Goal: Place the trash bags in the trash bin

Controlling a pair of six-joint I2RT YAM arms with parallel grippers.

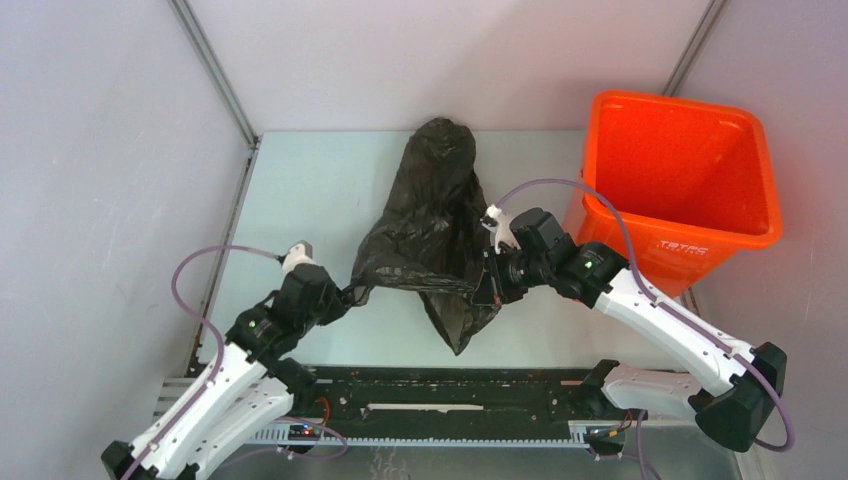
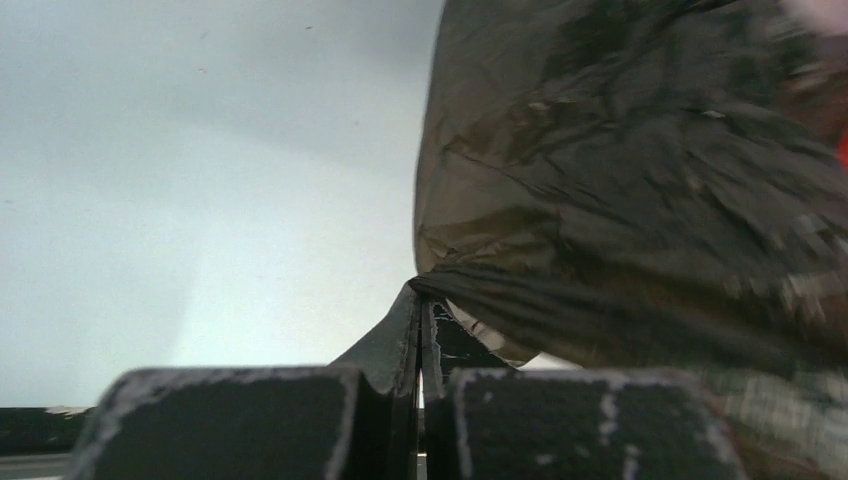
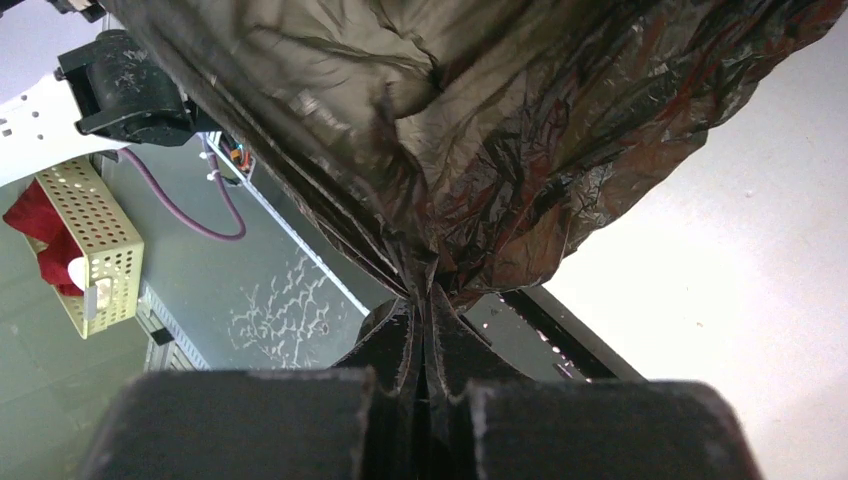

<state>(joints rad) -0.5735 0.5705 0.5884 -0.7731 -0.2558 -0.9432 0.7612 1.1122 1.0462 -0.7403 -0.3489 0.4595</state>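
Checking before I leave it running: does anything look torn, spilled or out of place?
Nothing stands out. The trash bag is pinched by the left end effector and the right end effector, crumpled but with no visible tear. The trash bin stands upright, apart from it.

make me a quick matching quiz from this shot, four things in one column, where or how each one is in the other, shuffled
Things
1. trash bag
2. trash bin
3. left tool
4. right tool

States
a. orange, open-topped, at the far right
b. black, stretched between both tools
c. shut on the bag's left corner
d. shut on the bag's side nearer the bin

Pairs: 1-b, 2-a, 3-c, 4-d
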